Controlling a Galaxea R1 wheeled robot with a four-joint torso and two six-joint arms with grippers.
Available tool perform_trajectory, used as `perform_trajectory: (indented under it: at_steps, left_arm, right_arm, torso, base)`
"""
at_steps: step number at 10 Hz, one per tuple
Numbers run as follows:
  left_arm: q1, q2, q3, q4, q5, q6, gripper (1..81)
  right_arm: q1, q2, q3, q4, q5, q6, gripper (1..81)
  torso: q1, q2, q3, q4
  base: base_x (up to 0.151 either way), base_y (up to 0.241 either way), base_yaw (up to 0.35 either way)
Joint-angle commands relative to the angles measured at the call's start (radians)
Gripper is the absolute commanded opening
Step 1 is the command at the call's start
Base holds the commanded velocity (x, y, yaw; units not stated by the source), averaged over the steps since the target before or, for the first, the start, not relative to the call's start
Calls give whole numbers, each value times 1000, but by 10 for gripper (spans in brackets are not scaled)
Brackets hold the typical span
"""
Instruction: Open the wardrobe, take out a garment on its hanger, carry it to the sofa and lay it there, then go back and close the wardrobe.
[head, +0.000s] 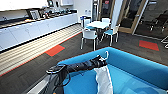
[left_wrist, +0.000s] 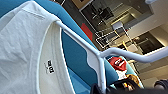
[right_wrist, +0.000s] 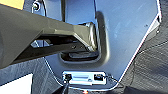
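One arm, the left, out over the blue sofa (head: 140, 67); left gripper (head: 102, 61) clamped on the hanger (head: 106, 55), white garment (head: 103, 79) dangling above the seat. Left wrist: hanger (left_wrist: 100, 56) threaded through shirt collar (left_wrist: 37, 50). Right wrist: claw open.

A long run of white cabinets (head: 37, 28) under a dark countertop (head: 32, 20) cluttered with small items lines the far left wall. Beyond the room's middle stands a small white table (head: 98, 24) with white chairs (head: 89, 35) with teal seats drawn up around it, and wood-framed glass doors (head: 130, 15) behind. The dark carpet (head: 75, 47) carries two orange-red rectangles (head: 55, 50), one near the cabinets, one far right, and a pale striped strip (head: 32, 48) runs along the cabinets.
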Motion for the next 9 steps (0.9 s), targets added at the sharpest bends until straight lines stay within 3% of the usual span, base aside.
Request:
perform_trajectory:
  at_steps: [1,2,3,5,9]
  left_arm:
    - [-149,72,8,70,-28,10,10]
    - [-120,72,2,85,-28,10,10]
    - [-98,72,0,112,-11,10,10]
    - [-49,72,-17,157,15,10,10]
    - [31,72,-92,231,17,14,10]
  right_arm:
    - [0,3,4,-7,-58,-2,811]
    - [0,3,4,-7,-58,-2,811]
    - [0,3,3,-7,-56,-2,811]
    - [-2,3,4,-5,-56,-2,811]
    - [-3,5,7,-5,-53,-2,811]
  torso:
    - [0,0,0,90]
    - [0,0,0,116]
    - [0,0,0,56]
    - [0,0,0,99]
    - [0,0,0,102]
  base:
    - [0,0,0]
    - [0,0,0]
    - [0,0,0]
    - [0,0,0]
    - [0,0,0]
